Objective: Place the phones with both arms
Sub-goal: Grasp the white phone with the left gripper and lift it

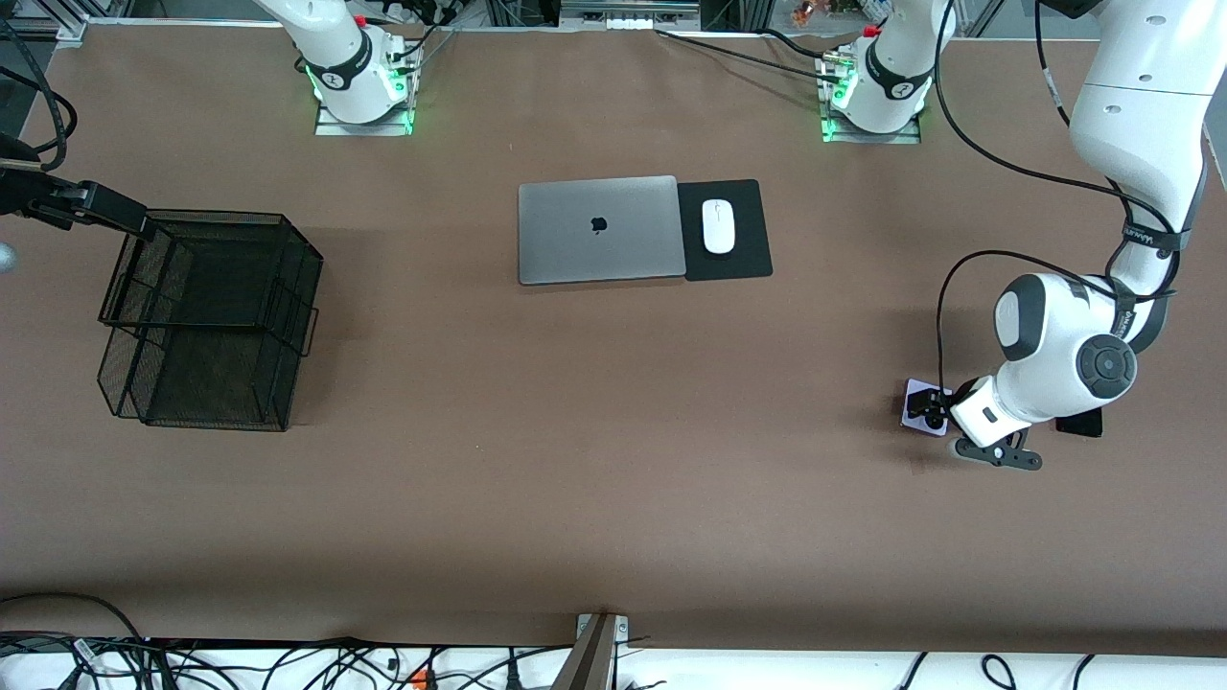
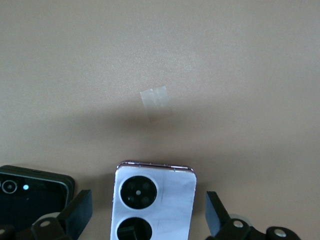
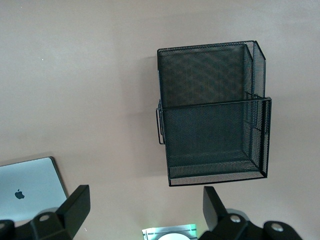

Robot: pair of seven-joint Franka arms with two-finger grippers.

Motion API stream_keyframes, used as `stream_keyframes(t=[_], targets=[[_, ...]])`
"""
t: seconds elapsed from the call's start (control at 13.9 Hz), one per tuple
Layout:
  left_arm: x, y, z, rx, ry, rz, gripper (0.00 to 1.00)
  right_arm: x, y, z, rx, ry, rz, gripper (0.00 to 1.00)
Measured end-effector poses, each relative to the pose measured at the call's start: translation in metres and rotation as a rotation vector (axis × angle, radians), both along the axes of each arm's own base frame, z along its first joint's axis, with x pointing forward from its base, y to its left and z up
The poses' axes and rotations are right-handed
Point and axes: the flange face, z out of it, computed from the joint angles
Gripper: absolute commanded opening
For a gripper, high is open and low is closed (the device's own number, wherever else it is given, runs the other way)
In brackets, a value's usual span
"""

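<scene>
A small square lilac phone [image 1: 918, 402] [image 2: 160, 200] with two black round lenses lies flat on the table toward the left arm's end. My left gripper [image 1: 933, 414] [image 2: 147, 217] is low over it and open, one finger on each side of the phone with a gap on both sides. A small black phone [image 2: 30, 197] [image 1: 1080, 424] lies beside the lilac one, partly hidden under the left arm. My right gripper [image 1: 96, 206] [image 3: 145, 210] hangs open and empty high over the table next to the mesh basket.
A black wire-mesh basket [image 1: 206, 316] [image 3: 215, 115] with two tiers stands toward the right arm's end. A closed grey laptop [image 1: 599, 230] [image 3: 30, 190] and a white mouse [image 1: 718, 226] on a black pad sit mid-table near the bases. A tape patch [image 2: 156, 102] marks the table.
</scene>
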Motion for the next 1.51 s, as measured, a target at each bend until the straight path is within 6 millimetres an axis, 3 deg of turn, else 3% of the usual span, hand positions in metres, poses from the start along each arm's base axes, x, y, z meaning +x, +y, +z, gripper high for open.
stream_keyframes(t=[0.65,1.01,1.37,1.51], targets=[[-0.025,0.001,-0.031,-0.003,-0.031,0.041,1.00,0.000,0.000,0.000,0.000,0.000,0.000,1.00],[-0.027,0.014,-0.030,0.000,-0.037,0.060,1.00,0.000,0.000,0.000,0.000,0.000,0.000,1.00],[-0.028,0.013,-0.031,-0.001,-0.035,0.069,0.80,0.000,0.000,0.000,0.000,0.000,0.000,1.00],[-0.028,0.012,-0.030,-0.001,-0.035,0.073,0.64,0.000,0.000,0.000,0.000,0.000,0.000,1.00]])
